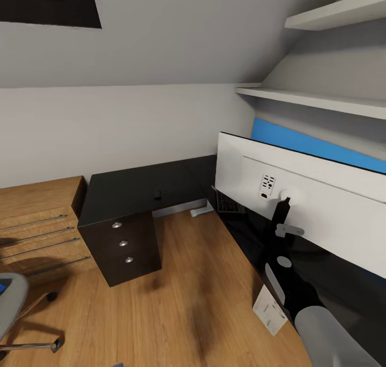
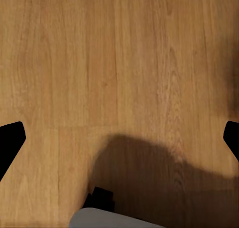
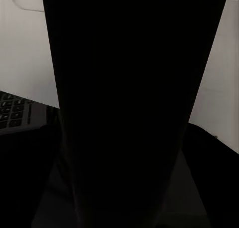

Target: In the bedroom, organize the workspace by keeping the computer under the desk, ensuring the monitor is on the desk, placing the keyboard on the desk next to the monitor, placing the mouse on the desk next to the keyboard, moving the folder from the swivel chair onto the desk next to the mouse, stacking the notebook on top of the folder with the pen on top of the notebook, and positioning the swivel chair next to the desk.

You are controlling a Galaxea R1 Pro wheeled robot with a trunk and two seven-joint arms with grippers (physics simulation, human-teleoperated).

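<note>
A sloped white ceiling and 2 white wall shelves (image 1: 321, 102) close in this bedroom corner, over a warm wood-plank floor (image 1: 203, 281); the desk (image 1: 139, 190), glossy black and L-shaped, carries a 3-drawer unit (image 1: 126, 246) with round silver knobs. The monitor (image 1: 316, 206) is held over the desk with its white back toward the camera, and the keyboard (image 1: 229, 203) lies partly behind its far end. The right gripper (image 1: 283, 209) is clamped on the slim black stand (image 3: 134, 103). The left gripper (image 2: 119, 133) hangs spread wide over bare floor, holding nothing. The swivel chair (image 1: 13, 302) sits well apart from the desk. Judging by this, the monitor is being carried to its place on the desk; keep it upright, move slowly, and spare the keyboard.
</note>
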